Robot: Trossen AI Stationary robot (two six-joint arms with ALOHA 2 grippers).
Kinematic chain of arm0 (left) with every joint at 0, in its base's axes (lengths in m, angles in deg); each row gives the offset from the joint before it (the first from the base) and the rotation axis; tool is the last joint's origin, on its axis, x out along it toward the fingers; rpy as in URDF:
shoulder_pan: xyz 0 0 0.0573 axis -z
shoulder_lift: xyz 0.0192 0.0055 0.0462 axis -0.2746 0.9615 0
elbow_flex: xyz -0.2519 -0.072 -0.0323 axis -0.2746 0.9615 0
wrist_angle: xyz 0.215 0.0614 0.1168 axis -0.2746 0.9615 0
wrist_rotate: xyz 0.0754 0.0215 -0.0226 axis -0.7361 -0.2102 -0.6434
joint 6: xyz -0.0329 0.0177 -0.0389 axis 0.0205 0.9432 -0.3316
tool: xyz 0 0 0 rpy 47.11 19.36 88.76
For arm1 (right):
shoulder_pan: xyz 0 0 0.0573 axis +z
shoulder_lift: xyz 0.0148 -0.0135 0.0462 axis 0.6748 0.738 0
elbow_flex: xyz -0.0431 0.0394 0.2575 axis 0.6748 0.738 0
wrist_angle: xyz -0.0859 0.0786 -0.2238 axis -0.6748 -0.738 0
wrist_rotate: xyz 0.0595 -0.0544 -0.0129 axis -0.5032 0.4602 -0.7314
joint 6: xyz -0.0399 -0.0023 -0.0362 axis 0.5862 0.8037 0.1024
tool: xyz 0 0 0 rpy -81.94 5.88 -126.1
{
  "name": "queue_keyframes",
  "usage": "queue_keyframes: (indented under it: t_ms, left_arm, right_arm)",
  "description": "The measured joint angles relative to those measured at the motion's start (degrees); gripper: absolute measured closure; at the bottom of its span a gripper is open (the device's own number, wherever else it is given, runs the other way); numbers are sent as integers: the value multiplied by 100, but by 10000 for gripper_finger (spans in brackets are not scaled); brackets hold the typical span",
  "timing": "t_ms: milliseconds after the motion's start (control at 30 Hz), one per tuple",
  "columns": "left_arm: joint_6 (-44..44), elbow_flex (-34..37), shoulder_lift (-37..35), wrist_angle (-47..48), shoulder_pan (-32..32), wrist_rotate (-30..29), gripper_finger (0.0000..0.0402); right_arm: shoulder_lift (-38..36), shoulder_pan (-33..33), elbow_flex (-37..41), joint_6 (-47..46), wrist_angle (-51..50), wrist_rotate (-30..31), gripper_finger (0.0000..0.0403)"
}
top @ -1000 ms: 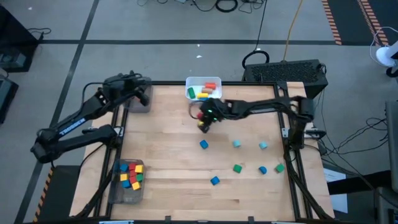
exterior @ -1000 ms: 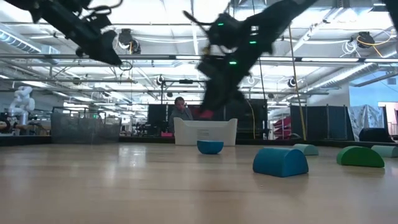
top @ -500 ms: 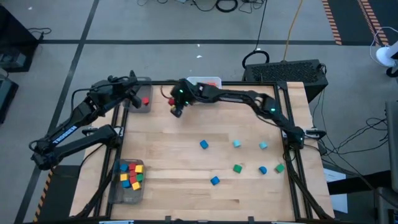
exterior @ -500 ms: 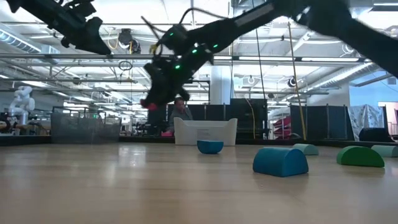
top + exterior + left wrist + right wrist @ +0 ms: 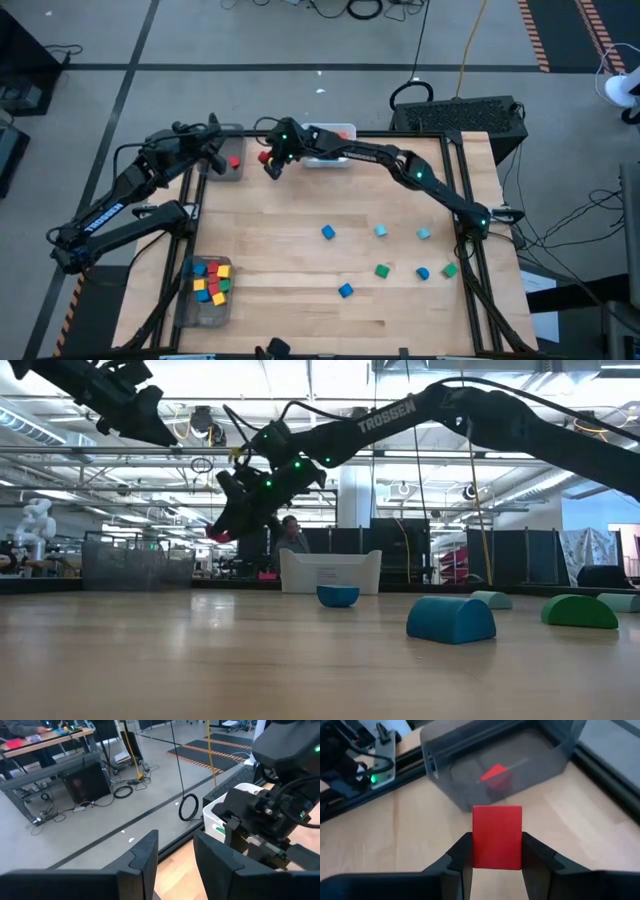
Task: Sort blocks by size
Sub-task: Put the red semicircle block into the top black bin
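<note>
**Red block nearing the grey tray**

Beside the clear grey tray, we are carrying a red block pinched flat between the right gripper fingers, short of the wall. Releasing now risks dropping it on the table. Our left gripper is hovering above that tray, part-open, empty, inviting a collision.

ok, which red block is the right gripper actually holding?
The red block clamped in the right gripper, in the air short of the grey tray. The other red block already lies inside that tray.
</note>
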Motion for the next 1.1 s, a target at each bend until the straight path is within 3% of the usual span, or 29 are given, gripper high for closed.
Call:
queue_keyframes:
  t_ms: [200, 567, 733, 900, 1100]
  left_arm:
    - [240, 1, 124, 319, 0, 1, 274]
    - [699, 103, 369, 219, 92, 1468, 274]
    - [888, 103, 377, 107, 402, 1932, 274]
    - [908, 104, 486, 79, 720, 2131, 274]
    - [1022, 625, 592, -613, 954, 2116, 274]
  right_arm:
    - [-14, 23, 3, 122, 47, -241, 294]
    - [-220, -259, 1, -898, 1258, -2764, 294]
    - [-220, -312, 2, -1204, 1537, -3423, 294]
    - [-220, -315, 3, -1183, 1202, -4440, 294]
    - [-220, -404, 3, -474, 5, -4646, 294]
